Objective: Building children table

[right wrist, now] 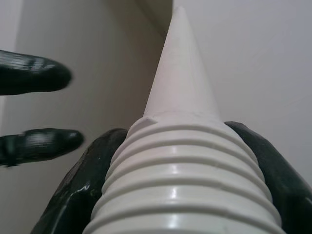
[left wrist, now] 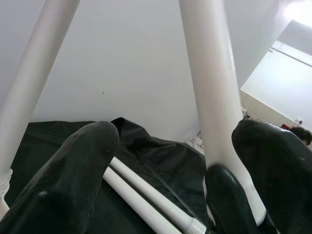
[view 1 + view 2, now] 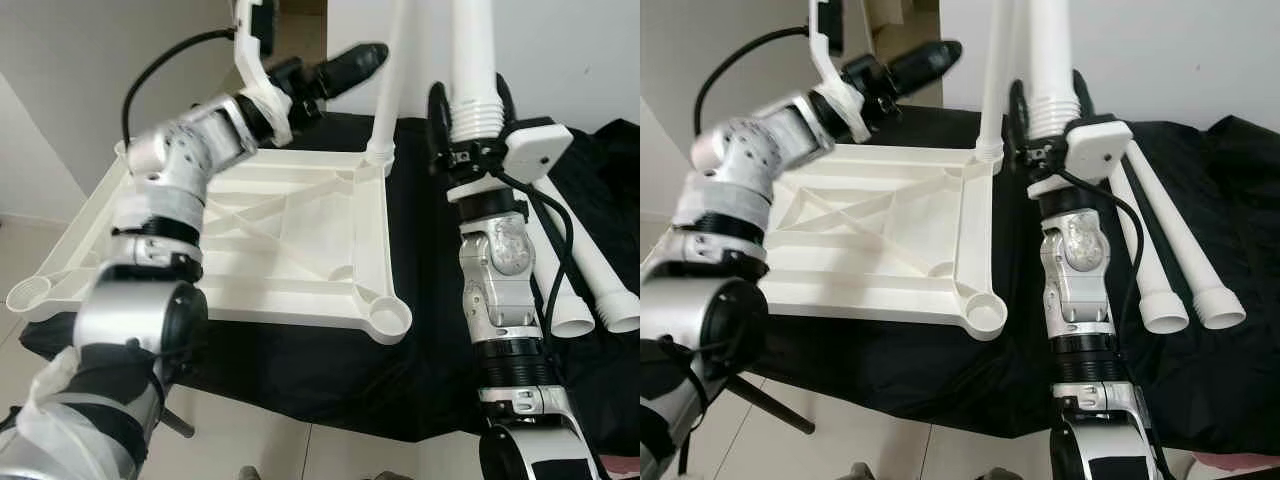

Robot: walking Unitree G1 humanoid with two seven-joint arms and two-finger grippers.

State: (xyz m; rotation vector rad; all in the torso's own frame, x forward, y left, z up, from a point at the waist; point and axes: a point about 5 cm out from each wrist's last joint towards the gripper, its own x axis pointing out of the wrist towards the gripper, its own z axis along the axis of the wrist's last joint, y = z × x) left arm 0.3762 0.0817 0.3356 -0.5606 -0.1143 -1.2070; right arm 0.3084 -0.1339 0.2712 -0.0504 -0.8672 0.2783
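A white plastic tabletop (image 3: 290,235) lies upside down on a black cloth (image 3: 430,330). One white leg (image 3: 386,90) stands upright in its far right corner socket. My right gripper (image 3: 472,118) is shut on a second white leg (image 3: 473,50), held upright with its threaded end (image 1: 180,165) down, just right of that corner. Black fingers (image 1: 273,165) clamp the thread on both sides. My left gripper (image 3: 350,62) is raised over the far edge of the tabletop, open, its fingers (image 2: 83,180) pointing toward the two upright legs.
Two more white legs (image 3: 590,290) lie side by side on the cloth at the right. The near right corner socket (image 3: 388,318) and near left socket (image 3: 28,295) stand unfilled. Tiled floor (image 3: 270,450) runs along the front, a white wall behind.
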